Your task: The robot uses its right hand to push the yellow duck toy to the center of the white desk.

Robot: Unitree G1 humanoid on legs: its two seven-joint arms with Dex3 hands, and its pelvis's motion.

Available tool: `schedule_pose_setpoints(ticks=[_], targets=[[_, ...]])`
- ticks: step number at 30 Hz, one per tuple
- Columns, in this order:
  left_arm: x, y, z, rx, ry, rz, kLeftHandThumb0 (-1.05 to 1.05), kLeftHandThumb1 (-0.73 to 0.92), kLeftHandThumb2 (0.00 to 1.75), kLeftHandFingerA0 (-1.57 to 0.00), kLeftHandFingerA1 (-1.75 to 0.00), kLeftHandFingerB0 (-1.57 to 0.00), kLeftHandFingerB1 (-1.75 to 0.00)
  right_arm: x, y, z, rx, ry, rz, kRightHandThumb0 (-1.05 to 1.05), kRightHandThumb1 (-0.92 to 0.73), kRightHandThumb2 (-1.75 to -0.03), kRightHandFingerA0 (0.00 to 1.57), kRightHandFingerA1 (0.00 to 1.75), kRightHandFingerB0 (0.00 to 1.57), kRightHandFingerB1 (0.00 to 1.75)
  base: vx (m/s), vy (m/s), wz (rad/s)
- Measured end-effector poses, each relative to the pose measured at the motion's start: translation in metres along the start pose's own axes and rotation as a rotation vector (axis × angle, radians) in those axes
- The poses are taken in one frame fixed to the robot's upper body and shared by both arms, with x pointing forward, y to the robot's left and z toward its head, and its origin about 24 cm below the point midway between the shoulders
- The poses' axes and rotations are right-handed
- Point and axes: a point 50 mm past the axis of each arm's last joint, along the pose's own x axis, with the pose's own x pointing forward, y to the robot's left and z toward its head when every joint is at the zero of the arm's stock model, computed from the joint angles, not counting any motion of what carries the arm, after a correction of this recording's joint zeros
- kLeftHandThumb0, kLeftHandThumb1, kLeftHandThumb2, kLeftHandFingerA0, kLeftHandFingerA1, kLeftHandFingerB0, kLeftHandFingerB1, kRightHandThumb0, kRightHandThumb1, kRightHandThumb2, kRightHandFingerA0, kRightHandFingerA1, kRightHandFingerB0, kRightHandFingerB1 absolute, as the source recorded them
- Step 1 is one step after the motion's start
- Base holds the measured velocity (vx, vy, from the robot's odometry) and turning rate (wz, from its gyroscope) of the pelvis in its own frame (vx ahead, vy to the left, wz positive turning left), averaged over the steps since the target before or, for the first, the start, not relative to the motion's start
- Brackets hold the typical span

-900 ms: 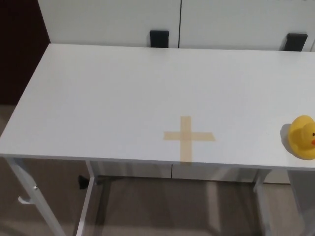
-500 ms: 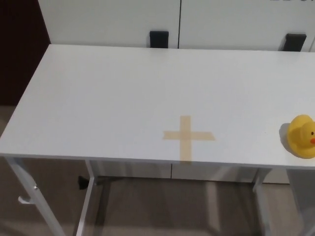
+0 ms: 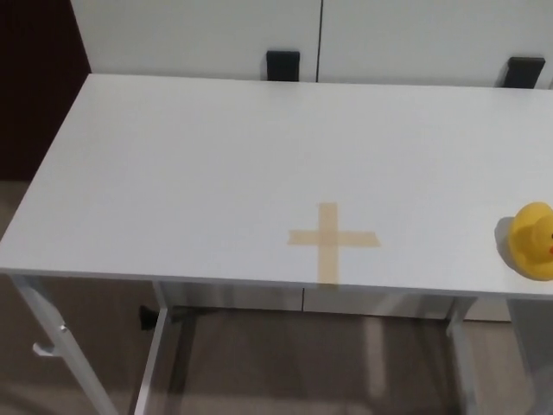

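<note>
White counter [image 3: 216, 156], seen from above, tape cross [image 3: 333, 239] near its front edge. Yellow duck toy [image 3: 532, 240] sits at the far right, well apart from the cross. Neither hand shows; their state is unknown.

head view: whole picture shifted slightly rightward and a little upward against the earlier pictures; camera movement, not object movement. yellow duck toy [image 3: 532, 240]: now cut further by the right picture edge, same spot on white desk [image 3: 216, 173] relative to tape cross [image 3: 332, 241].
</note>
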Motion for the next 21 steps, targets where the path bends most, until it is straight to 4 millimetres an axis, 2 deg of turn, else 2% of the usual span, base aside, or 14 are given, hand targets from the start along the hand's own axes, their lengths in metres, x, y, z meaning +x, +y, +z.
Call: schedule_pose_setpoints(ticks=[1, 2, 3, 4, 6, 7, 8, 9, 13, 14, 16, 17, 21], targets=[[0.0, 0.0, 0.0, -0.001, -0.001, 0.0, 0.58, -0.19, 1.75, -1.28, -1.1, -1.31, -1.06, 0.004, 0.009, 0.012, 0.012, -0.039, 0.018, -0.78, -0.89, -0.68, 0.19, 0.4, 0.12, 0.29, 0.0, 0.0, 0.0], [0.0, 0.0, -0.001, -0.001, 0.003, 0.001, 0.59, -0.21, 1.75, -1.25, -1.09, -1.3, -1.06, 0.006, 0.016, 0.019, 0.021, -0.065, 0.035, -0.36, -0.54, -1.12, 0.0, 0.5, 0.0, 0.5, 0.0, 0.0, 0.0], [0.0, 0.0, -0.002, -0.002, 0.006, 0.0, 0.59, -0.21, 1.75, -1.25, -1.09, -1.3, -1.06, 0.008, 0.027, 0.028, 0.032, -0.092, 0.059, -0.36, -0.54, -1.12, 0.0, 0.5, 0.0, 0.5, 0.0, 0.0, 0.0], [0.0, 0.0, -0.002, -0.002, 0.006, 0.0, 0.47, -0.3, 1.75, -1.29, -1.08, -1.24, -1.07, 0.008, 0.027, 0.028, 0.032, -0.092, 0.059, -0.71, -0.74, -1.11, 0.1, 0.49, 0.0, 0.39, 0.0, 0.0, 0.0], [0.0, 0.0, -0.002, -0.004, 0.007, 0.0, 0.47, -0.3, 1.75, -1.29, -1.08, -1.24, -1.07, 0.011, 0.047, 0.04, 0.051, -0.127, 0.111, -0.71, -0.74, -1.11, 0.1, 0.49, 0.0, 0.39, 0.0, -0.004, 0.03], [0.0, 0.0, -0.002, -0.004, 0.009, 0.0, 0.56, -0.33, 1.75, -1.21, -1.08, -1.24, -1.09, 0.012, 0.058, 0.043, 0.055, -0.134, 0.139, -0.74, -0.92, -0.72, 0.15, 0.36, 0.08, 0.28, 0.0, -0.007, 0.07], [0.0, 0.0, -0.003, -0.003, 0.01, 0.0, 0.56, -0.33, 1.75, -1.21, -1.08, -1.24, -1.09, 0.012, 0.065, 0.044, 0.056, -0.135, 0.157, -0.74, -0.92, -0.72, 0.15, 0.36, 0.08, 0.28, 0.0, 0.0, 0.0], [-0.001, 0.0, -0.004, -0.002, 0.012, 0.0, 0.63, -0.26, 1.75, -1.23, -1.08, -1.24, -1.08, 0.012, 0.075, 0.045, 0.054, -0.135, 0.183, -0.72, -0.78, -1.16, 0.04, 0.48, 0.0, 0.39, 0.0, 0.0, 0.0], [-0.001, -0.001, -0.005, -0.001, 0.014, -0.005, 0.56, -0.27, 1.75, -1.26, -1.07, -1.21, -1.07, 0.013, 0.1, 0.036, 0.056, -0.086, 0.247, -0.75, -0.81, -1.16, 0.03, 0.46, 0.03, 0.37, 0.0, 0.0, 0.0], [-0.001, -0.002, -0.005, 0.0, 0.013, -0.006, 0.48, -0.31, 1.75, -1.23, -1.09, -1.15, -1.06, 0.013, 0.104, 0.034, 0.054, -0.072, 0.256, -0.73, -0.76, -1.18, 0.0, 0.4, 0.05, 0.36, 0.0, 0.0, 0.0], [-0.001, -0.003, -0.006, 0.0, 0.015, -0.009, 0.48, -0.31, 1.75, -1.23, -1.09, -1.15, -1.06, 0.012, 0.112, 0.027, 0.047, -0.039, 0.28, -0.73, -0.76, -1.18, 0.0, 0.4, 0.05, 0.36, 0.0, 0.0, 0.0], [-0.001, -0.003, -0.005, 0.0, 0.014, -0.01, 0.52, -0.31, 1.74, -1.22, -1.07, -1.23, -1.11, 0.012, 0.114, 0.025, 0.045, -0.029, 0.287, -0.81, -0.92, -0.77, 0.07, 0.31, 0.12, 0.27, 0.0, 0.0, 0.0], [-0.001, -0.005, -0.004, -0.003, 0.009, -0.013, 0.54, -0.29, 1.75, -1.25, -1.08, -1.23, -1.09, 0.011, 0.128, 0.015, 0.032, 0.023, 0.327, -0.86, -0.91, -0.8, 0.07, 0.33, 0.15, 0.32, 0.0, 0.0, 0.0]])
